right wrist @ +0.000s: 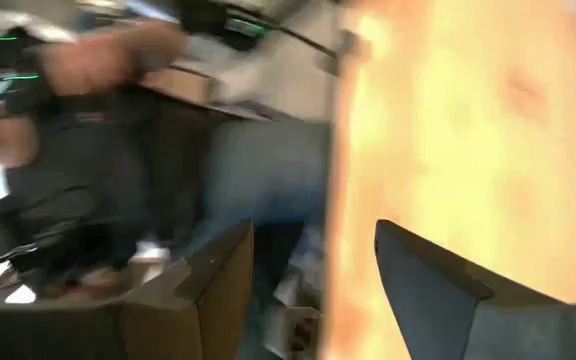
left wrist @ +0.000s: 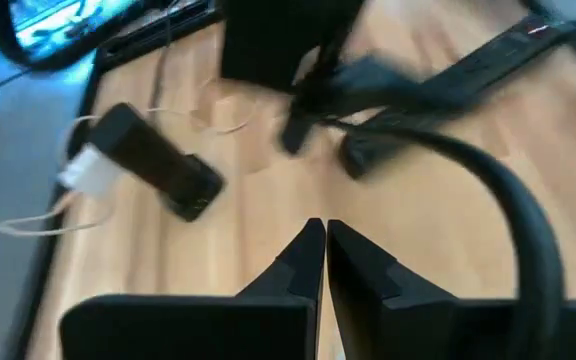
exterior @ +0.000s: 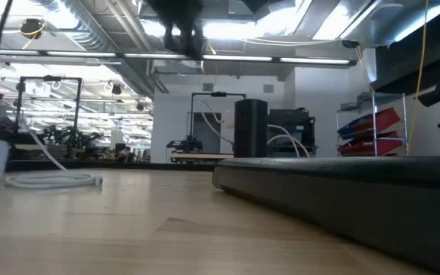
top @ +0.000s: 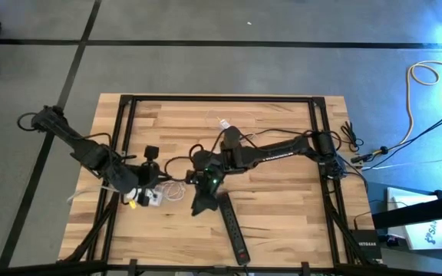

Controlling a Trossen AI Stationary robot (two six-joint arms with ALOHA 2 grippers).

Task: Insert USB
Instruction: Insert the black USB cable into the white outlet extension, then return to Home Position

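Wooden slats of the table (top: pixel 282 199) are carrying a black power strip (top: pixel 233 228) toward six o'clock. Over the strip's upper end, the right gripper (right wrist: pixel 313 262) is hanging with fingers parted and empty. At nine o'clock, the left gripper (left wrist: pixel 324 250) is sitting closed, empty, beside a white cable (top: pixel 173 192).

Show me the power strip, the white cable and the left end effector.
power strip (top: pixel 233 226): high view, middle of its black body.
white cable (exterior: pixel 52 180): low view, coil lying on the table.
left end effector (left wrist: pixel 324 240): left wrist view, between its closed fingertips.
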